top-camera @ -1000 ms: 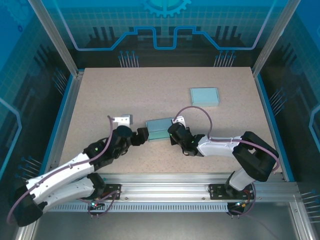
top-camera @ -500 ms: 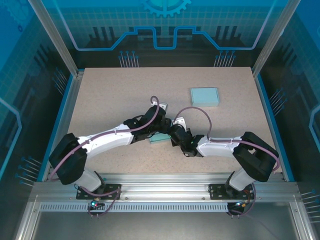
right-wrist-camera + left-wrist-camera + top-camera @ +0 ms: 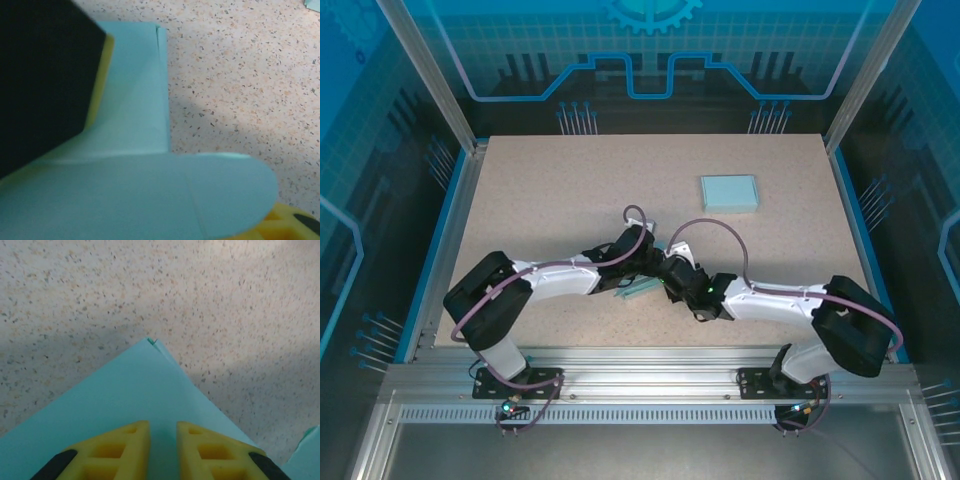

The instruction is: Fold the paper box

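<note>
Two paper boxes lie here: flat box [image 3: 729, 192] at two o'clock, central box [image 3: 115, 400]. Over it, left tool [image 3: 163, 429] stands narrow, right tool [image 3: 668, 274] wide.

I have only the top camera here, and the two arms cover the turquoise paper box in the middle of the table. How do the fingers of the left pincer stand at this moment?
Observer: In the left wrist view the left pincer has its yellow fingers close together with a narrow gap between them. A flat panel of the paper box shows in that gap.
Operator: And on the other side?
Observer: The right pincer stands wide open. A rounded flap of the box lies over its yellow finger at the lower right of the right wrist view.
</note>
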